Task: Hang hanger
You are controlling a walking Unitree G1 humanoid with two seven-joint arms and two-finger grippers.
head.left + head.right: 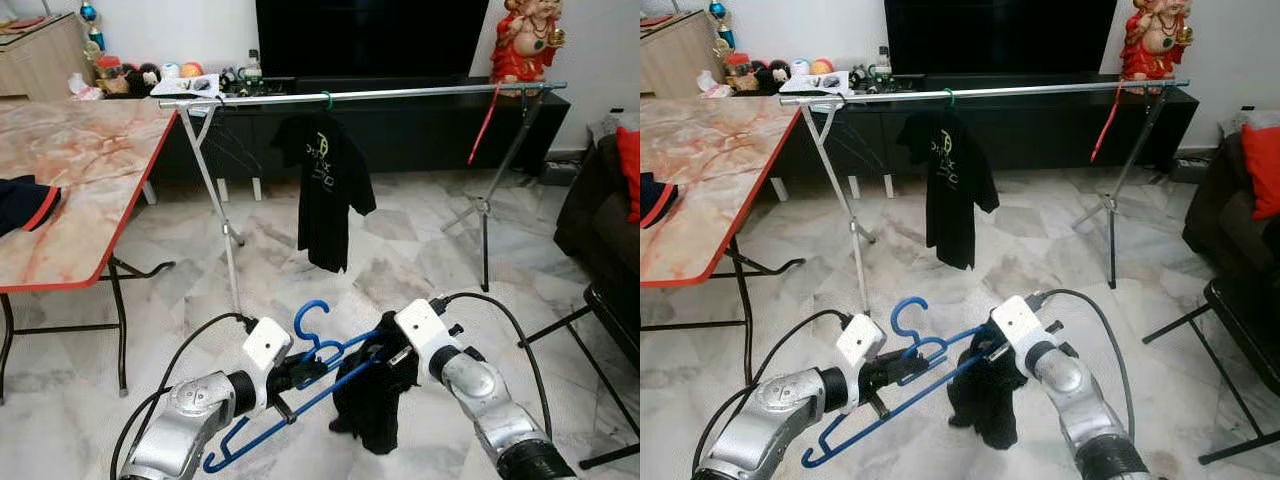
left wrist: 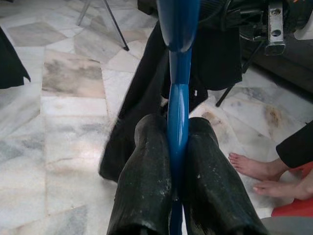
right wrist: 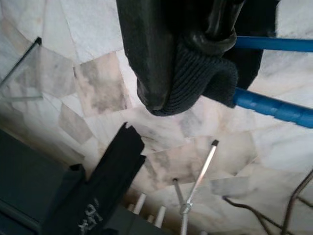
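Note:
A blue plastic hanger (image 1: 318, 397) lies tilted low in front of me, hook up. My left gripper (image 1: 298, 374) is shut on its bar; the left wrist view shows the blue bar (image 2: 178, 112) pinched between both black fingers (image 2: 146, 166). A black garment (image 1: 375, 395) droops from the hanger's right end. My right gripper (image 1: 385, 355) is shut on it, with the ribbed collar (image 3: 203, 73) pressed between its fingers. Further ahead, a silver rail (image 1: 400, 95) of a drying rack runs across, carrying a black T-shirt (image 1: 325, 185) on a green hook.
A marble table with a red edge (image 1: 70, 170) stands at my left. A red strap (image 1: 485, 125) hangs from the rail's right part. A dark sofa (image 1: 600, 200) and a black metal frame (image 1: 590, 320) stand at the right. A person's bare feet (image 2: 254, 169) rest on the floor nearby.

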